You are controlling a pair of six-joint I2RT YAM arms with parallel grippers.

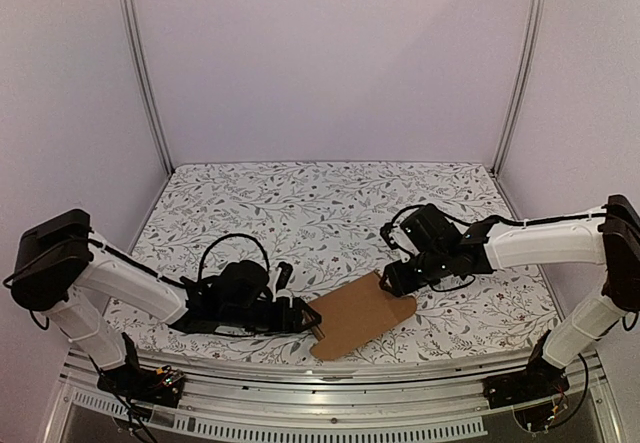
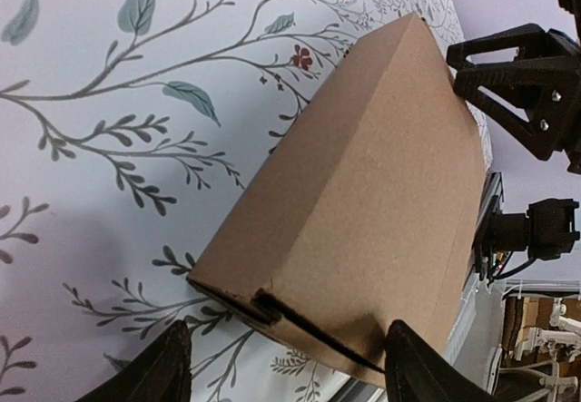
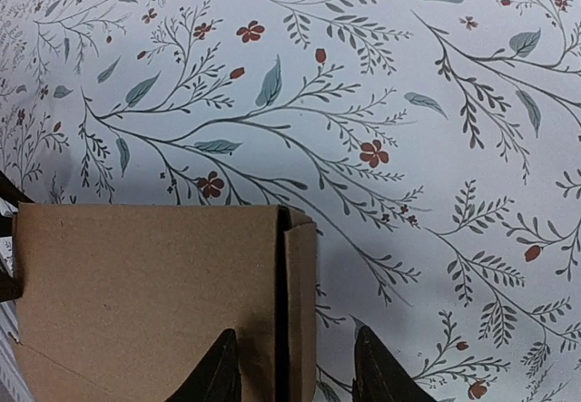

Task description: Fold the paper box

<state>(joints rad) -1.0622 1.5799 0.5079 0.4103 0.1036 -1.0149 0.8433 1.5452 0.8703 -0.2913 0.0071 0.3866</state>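
The paper box (image 1: pixel 362 315) lay on the flowered counter (image 1: pixel 300 203), close to the near edge and about midway between my two arms. It sat slantwise, one end nearer me on the left and the other farther off on the right.

My left hand (image 1: pixel 306 320) sat low at the box's near-left end. Through that wrist's camera the brown cardboard filled the middle of the view. It ran away from me with a long crease down its top and a dark slit across the end closest to me. My fingers (image 2: pixel 163 370) stood wide apart there, one on either side of that end. A strip of flowered counter showed between one finger and the box's corner, while the other finger sat right at the opposite corner. That hand was open, not clamped on anything.

My right hand (image 1: pixel 386 282) hung over the box's far-right end. From its wrist, the box's flat face stretched off to the left. A narrow folded end flap (image 3: pixel 301 293), split from the face by a dark gap, lay between my two fingertips. One fingertip (image 3: pixel 218 375) was above the cardboard face, the other over bare counter just beside the flap. That hand was open too, holding nothing that I could see.
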